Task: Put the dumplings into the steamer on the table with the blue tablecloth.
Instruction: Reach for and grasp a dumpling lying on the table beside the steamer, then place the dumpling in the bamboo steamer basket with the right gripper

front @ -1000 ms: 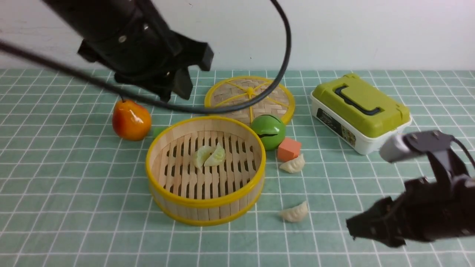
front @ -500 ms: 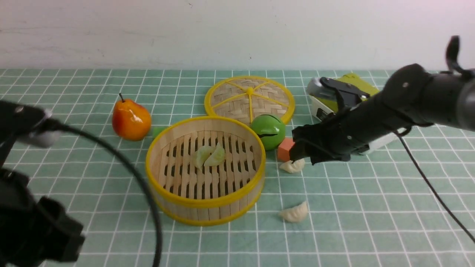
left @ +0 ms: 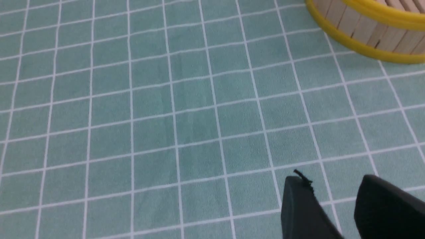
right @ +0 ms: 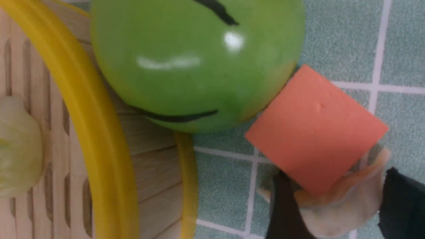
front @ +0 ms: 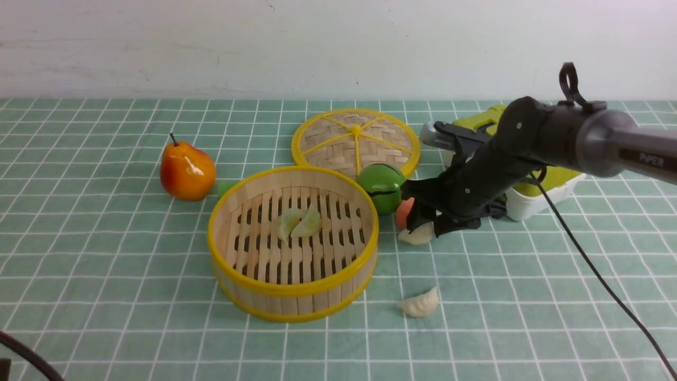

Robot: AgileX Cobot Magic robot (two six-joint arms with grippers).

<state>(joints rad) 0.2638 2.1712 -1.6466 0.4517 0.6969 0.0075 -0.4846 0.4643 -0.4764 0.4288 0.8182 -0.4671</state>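
The bamboo steamer (front: 293, 293) stands mid-table on the teal grid cloth (front: 106, 264), with two yellow-green dumplings (front: 298, 222) on its slats. My right gripper (front: 423, 228) is down beside the orange cube (front: 404, 211), closing on a white dumpling (front: 415, 235) that still rests on the cloth. In the right wrist view a finger is at each end of that dumpling (right: 338, 205), under the cube's (right: 315, 129) corner. Another white dumpling (front: 420, 304) lies loose nearer the front. My left gripper (left: 332, 179) hovers open over bare cloth, a little away from the steamer's wall (left: 365, 49).
A green ball (front: 382, 185) touches the steamer's far right side, next to the cube. The woven lid (front: 355, 138) lies behind it. A pear (front: 186, 169) stands to the left and a green-lidded white box (front: 529, 203) sits behind my right arm.
My left arm has swung away from above the steamer and left the front view. My right arm came in from the lower right and dropped onto the white dumpling by the cube.
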